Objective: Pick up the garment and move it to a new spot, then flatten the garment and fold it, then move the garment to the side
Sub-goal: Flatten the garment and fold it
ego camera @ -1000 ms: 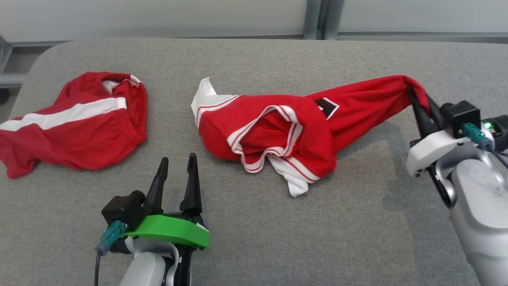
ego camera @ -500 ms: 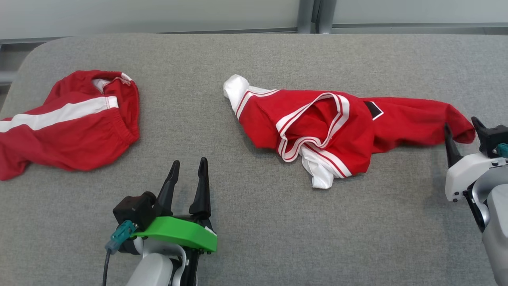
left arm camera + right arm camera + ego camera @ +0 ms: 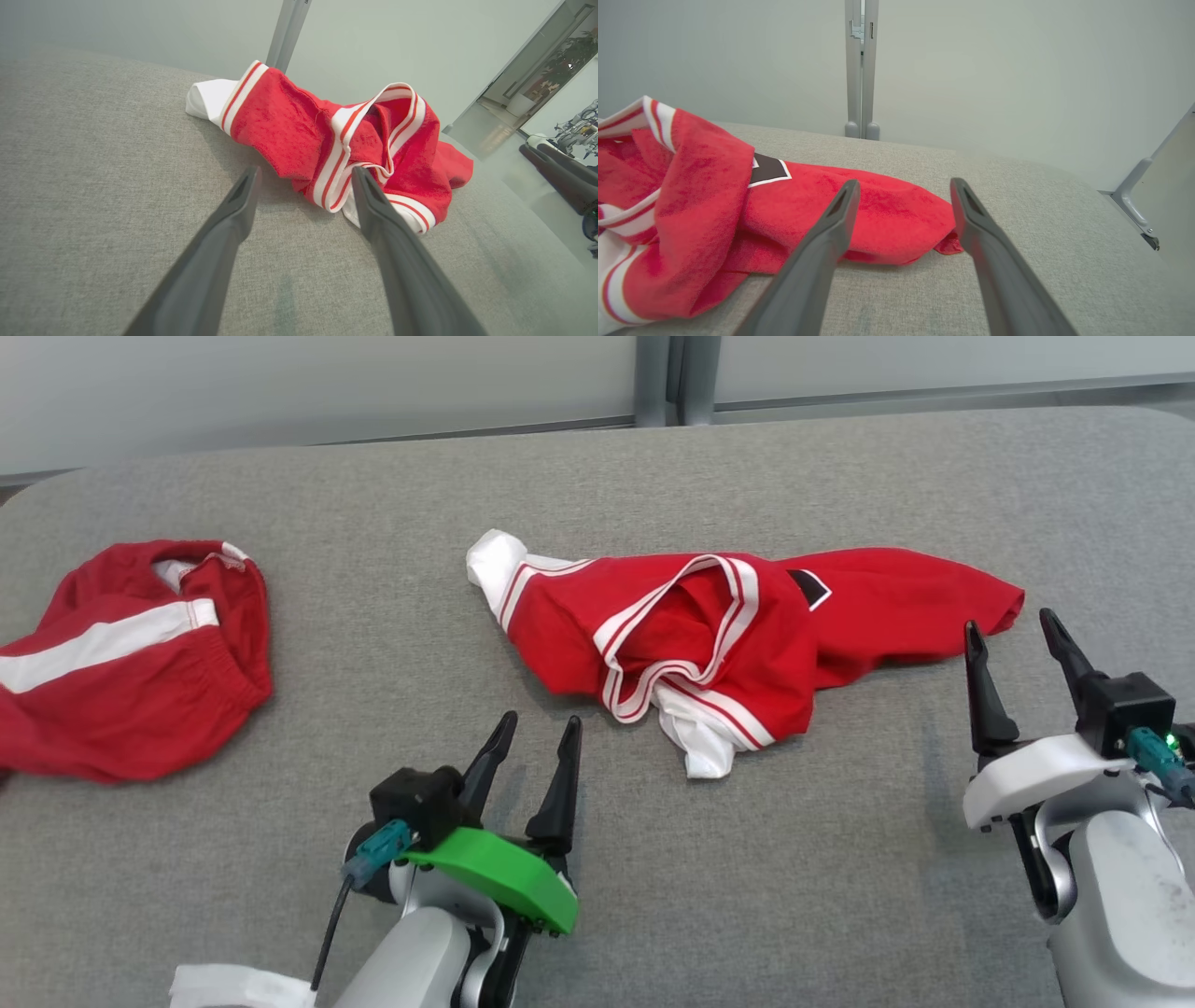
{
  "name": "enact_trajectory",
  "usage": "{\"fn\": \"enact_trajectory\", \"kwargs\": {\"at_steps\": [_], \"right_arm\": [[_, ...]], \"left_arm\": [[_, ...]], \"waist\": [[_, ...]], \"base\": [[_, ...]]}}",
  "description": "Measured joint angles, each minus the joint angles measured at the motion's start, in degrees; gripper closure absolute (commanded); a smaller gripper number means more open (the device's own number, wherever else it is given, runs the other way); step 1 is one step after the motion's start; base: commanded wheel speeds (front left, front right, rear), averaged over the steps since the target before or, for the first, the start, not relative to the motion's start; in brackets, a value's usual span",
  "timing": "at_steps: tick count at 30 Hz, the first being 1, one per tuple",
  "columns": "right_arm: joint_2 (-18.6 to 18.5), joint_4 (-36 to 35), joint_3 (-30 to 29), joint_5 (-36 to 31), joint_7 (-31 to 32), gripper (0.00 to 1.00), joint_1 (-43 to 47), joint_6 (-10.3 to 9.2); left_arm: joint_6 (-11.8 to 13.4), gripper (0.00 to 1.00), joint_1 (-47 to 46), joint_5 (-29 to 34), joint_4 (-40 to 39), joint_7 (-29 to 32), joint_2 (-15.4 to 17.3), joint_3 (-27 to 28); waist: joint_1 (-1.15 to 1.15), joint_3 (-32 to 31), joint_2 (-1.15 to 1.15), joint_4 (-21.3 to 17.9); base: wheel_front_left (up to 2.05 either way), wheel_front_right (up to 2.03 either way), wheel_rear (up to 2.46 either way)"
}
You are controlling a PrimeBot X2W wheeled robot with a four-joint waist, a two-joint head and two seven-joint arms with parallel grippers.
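The garment (image 3: 738, 635) is a red jersey with white trim and a black patch, lying crumpled on the grey table (image 3: 597, 467); it also fills the left wrist view (image 3: 336, 135) and the right wrist view (image 3: 738, 210). My right gripper (image 3: 1013, 630) stands open just in front of the jersey's right end, with nothing between its fingers (image 3: 831, 224). Open as well, my left gripper (image 3: 540, 728) hovers in front of the jersey's left part, a short gap away (image 3: 303, 179).
Red shorts (image 3: 131, 663) with a white side stripe lie at the table's left. A bit of white cloth (image 3: 233, 985) shows at the bottom edge near my left arm. A pale wall with a grey post (image 3: 667, 378) runs behind the table.
My right gripper has opened and let go of the jersey's right end, which has dropped flat onto the table. The head camera has shifted, so the whole scene sits differently.
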Motion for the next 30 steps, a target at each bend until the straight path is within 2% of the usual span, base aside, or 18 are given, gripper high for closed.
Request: {"fn": "enact_trajectory", "kwargs": {"at_steps": [4,9,13,17,21,22,23,24,27,28,30], "right_arm": [[3.5,-6.2,-1.9,-0.2,0.0,0.00,4.5,-0.01],[5.2,-9.1,-3.4,-0.7,0.0,0.00,7.4,-0.01],[6.3,-10.6,-4.4,-1.0,0.0,0.00,8.9,-0.01],[6.8,-10.7,-5.3,-1.4,0.0,0.00,9.9,-0.01],[7.1,-10.7,-5.2,-1.7,0.0,0.00,10.2,-0.01],[7.2,-10.7,-5.1,-1.7,0.0,0.00,10.2,-0.01],[7.2,-10.8,-5.2,-1.7,0.0,0.00,10.3,-0.01],[7.2,-10.9,-5.2,-1.7,0.0,0.00,10.4,-0.01],[7.4,-11.2,-5.5,-1.7,0.0,0.00,11.0,-0.01],[7.4,-11.2,-5.6,-1.7,0.0,0.00,11.3,-0.01],[7.5,-11.2,-5.5,-1.7,0.0,0.00,11.7,-0.01]], "left_arm": [[2.0,0.00,-4.6,-2.8,3.4,0.6,-0.1,-3.6],[4.4,0.00,-8.9,-6.5,8.1,0.4,-0.1,-5.0],[5.4,0.00,-11.8,-8.4,12.9,0.1,0.0,-5.8],[4.8,0.00,-13.7,-11.0,17.1,-0.2,-0.1,-6.8],[6.7,0.00,-16.5,-11.1,21.4,-0.5,0.0,-5.4],[7.0,0.16,-17.1,-11.4,21.9,-0.6,0.0,-4.7],[7.4,0.68,-17.5,-11.4,21.9,-0.6,-0.1,-3.7],[7.5,1.00,-17.8,-11.1,21.3,-0.6,-0.1,-2.6],[7.5,1.00,-18.0,-8.8,17.3,-0.7,-0.1,1.7],[7.0,1.00,-17.5,-7.3,13.8,-0.7,0.0,3.9],[6.6,1.00,-16.4,-5.3,10.1,-0.7,0.0,5.1]], "waist": [[0.00,-0.2,0.00,-2.2],[0.00,-0.2,0.00,-4.6],[0.00,0.1,0.00,-7.2],[0.00,0.4,0.00,-9.6],[0.00,0.5,0.00,-11.6],[0.00,0.5,0.00,-12.0],[0.00,0.5,0.00,-12.3],[0.00,0.5,0.00,-12.5],[0.00,0.4,0.00,-12.6],[0.00,0.2,0.00,-12.3],[0.00,-0.1,0.00,-11.7]], "base": [[0.00,0.00,0.00],[0.00,0.00,0.00],[0.00,0.00,0.00],[0.00,0.00,0.00],[0.00,0.00,0.00],[0.00,0.00,0.00],[0.00,0.00,0.00],[0.00,0.00,0.00],[0.00,0.00,0.00],[0.00,0.00,0.00],[0.00,0.00,0.00]]}}
